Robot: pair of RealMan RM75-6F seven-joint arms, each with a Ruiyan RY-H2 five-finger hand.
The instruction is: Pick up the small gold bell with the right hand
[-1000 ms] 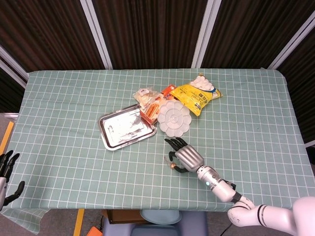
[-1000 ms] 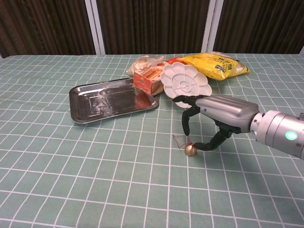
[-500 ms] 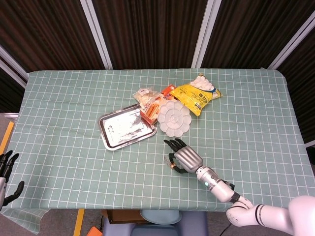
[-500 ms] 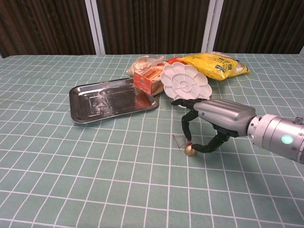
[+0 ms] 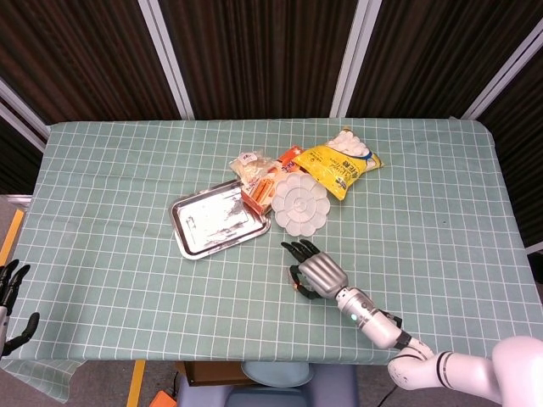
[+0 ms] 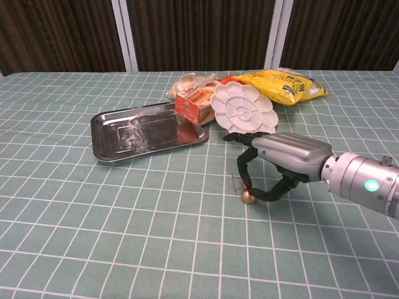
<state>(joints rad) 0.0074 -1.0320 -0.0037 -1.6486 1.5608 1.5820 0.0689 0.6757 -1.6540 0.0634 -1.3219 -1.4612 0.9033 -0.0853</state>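
Observation:
The small gold bell [image 6: 248, 197] with its red string lies on the green checked cloth, in front of the white palette. It shows as a small gold spot [image 5: 296, 287] in the head view. My right hand [image 6: 280, 159] arches over it from the right. Its fingers [image 6: 240, 169] curve down just above and left of the bell, and the thumb reaches in from the right and touches it. The bell still rests on the cloth. The same hand [image 5: 318, 271] shows in the head view. My left hand [image 5: 8, 301] hangs off the table's near left corner, fingers apart and holding nothing.
A steel tray [image 6: 112, 140] lies to the left of the bell. Behind the bell are a white flower-shaped palette [image 6: 243, 111], an orange snack box [image 6: 194, 104], a yellow bag [image 6: 287, 84] and a wrapped bun [image 6: 190, 81]. The table's near edge [image 5: 212, 360] is close.
My right hand has slid slightly left and its fingers and thumb have drawn in closer around the bell. The bell has not moved.

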